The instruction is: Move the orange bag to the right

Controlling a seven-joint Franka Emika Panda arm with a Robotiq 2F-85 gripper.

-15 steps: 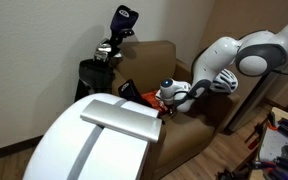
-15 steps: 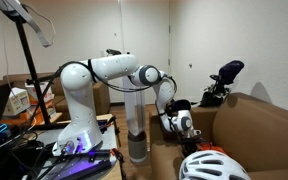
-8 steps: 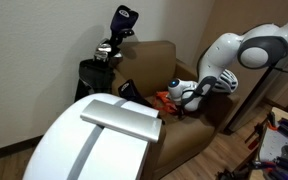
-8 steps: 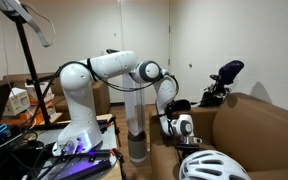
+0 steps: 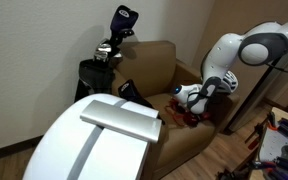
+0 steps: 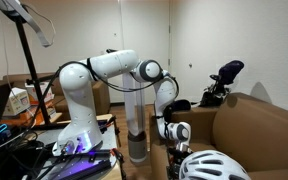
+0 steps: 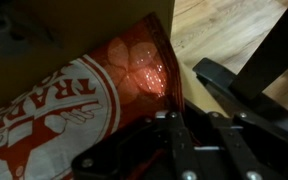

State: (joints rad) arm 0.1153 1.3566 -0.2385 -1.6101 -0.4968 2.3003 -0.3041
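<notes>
The orange bag (image 7: 99, 95) fills the left of the wrist view: crinkly orange-red with pale round lettering. It lies over the brown armchair's seat edge, with wood floor beyond it. My gripper (image 7: 196, 135) sits at its lower right edge, fingers close together and pinching the bag's rim. In an exterior view the gripper (image 5: 191, 99) hangs over the front right of the armchair seat, with a bit of red bag (image 5: 181, 117) below it. In an exterior view the gripper (image 6: 174, 133) is low beside the armchair arm, and the bag is hidden.
The brown armchair (image 5: 156, 62) holds a black triangular item with a red edge (image 5: 130, 90). A black golf bag (image 5: 106, 58) stands behind it. A white bicycle helmet (image 6: 212, 166) lies in the foreground. A large white rounded object (image 5: 89, 145) blocks the near view. A dark stand leg (image 7: 259, 65) crosses the floor.
My gripper has moved right and down across the armchair seat toward its front edge, and the orange bag has come along with it.
</notes>
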